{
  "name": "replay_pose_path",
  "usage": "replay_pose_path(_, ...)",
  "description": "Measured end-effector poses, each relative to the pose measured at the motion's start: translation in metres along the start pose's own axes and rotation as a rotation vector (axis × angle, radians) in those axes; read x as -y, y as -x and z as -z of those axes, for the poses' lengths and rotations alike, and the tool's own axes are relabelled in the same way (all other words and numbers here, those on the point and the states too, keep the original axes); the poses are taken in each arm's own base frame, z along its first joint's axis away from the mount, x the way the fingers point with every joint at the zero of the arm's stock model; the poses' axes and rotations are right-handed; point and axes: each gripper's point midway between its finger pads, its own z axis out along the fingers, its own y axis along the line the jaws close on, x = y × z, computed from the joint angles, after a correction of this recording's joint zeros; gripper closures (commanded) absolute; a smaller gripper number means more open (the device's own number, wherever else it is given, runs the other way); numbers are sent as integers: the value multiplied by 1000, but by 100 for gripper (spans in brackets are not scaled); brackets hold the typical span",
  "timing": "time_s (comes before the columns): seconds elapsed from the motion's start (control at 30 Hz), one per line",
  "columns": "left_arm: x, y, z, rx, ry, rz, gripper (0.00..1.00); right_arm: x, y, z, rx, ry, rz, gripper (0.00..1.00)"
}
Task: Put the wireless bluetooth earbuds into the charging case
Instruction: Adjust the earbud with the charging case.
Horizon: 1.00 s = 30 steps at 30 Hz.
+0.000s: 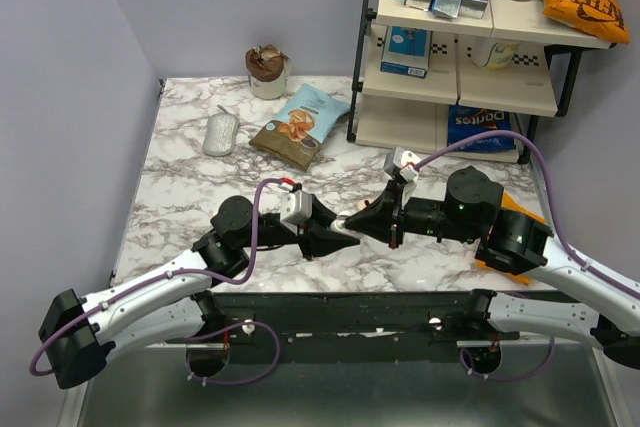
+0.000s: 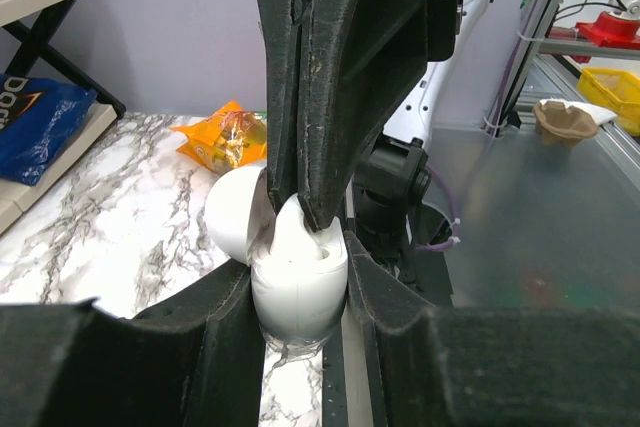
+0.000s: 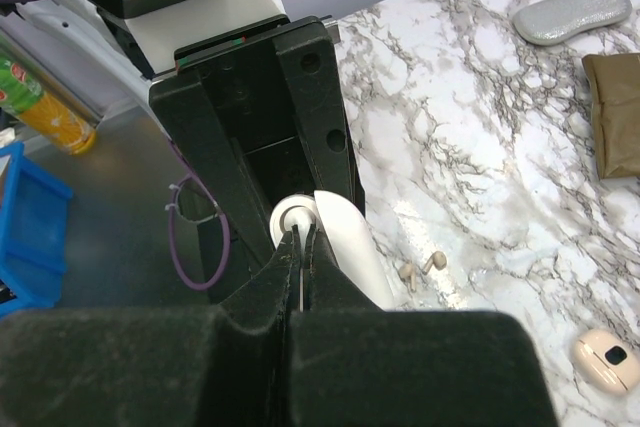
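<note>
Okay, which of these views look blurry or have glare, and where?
Top external: evenly lit, sharp throughout. Left wrist: charging case crisp, left gripper fingers at the bottom blurred. Right wrist: right gripper fingers soft, glare patch on the table.

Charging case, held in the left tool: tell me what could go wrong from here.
1. The right tool, shut, pokes its tips into the open charging case. Pressing down could twist or slide the case out of the left tool, which pinches only its lower body.
2. The open lid stands right beside those tips, so a sideways move might lever it.
3. Two tiny pale pieces lie loose on the marble table, easy to knock away.
</note>
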Motion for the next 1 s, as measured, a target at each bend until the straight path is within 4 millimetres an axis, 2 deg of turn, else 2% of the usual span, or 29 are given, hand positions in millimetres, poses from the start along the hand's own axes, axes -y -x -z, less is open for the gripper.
replay_pose_path(0.37,1,-1,0,-4,-2,5,100,-7,-5,-2,-23,60,53,99)
replay_pose_path(0.47,1,-2,0,-8,-5,7,100,-8,-5,-2,-34,71,75,89)
replay_pose_path(0.5,1,-2,0,-8,-7,6,100,-8,-5,-2,-38,73,81,78)
replay_pose_path(0.6,1,-2,0,-8,-8,6,100,-9,-6,-1,-47,77,92,61)
replay_pose_path(0.7,0,-4,0,-13,-5,10,100,-8,-9,0,-60,77,95,52)
replay_pose_path(0.87,-1,-5,-1,-13,-2,11,100,-9,-2,7,-44,63,92,46)
replay_pose_path(1.0,-1,-4,-1,-13,-2,12,100,-4,16,21,21,2,101,47)
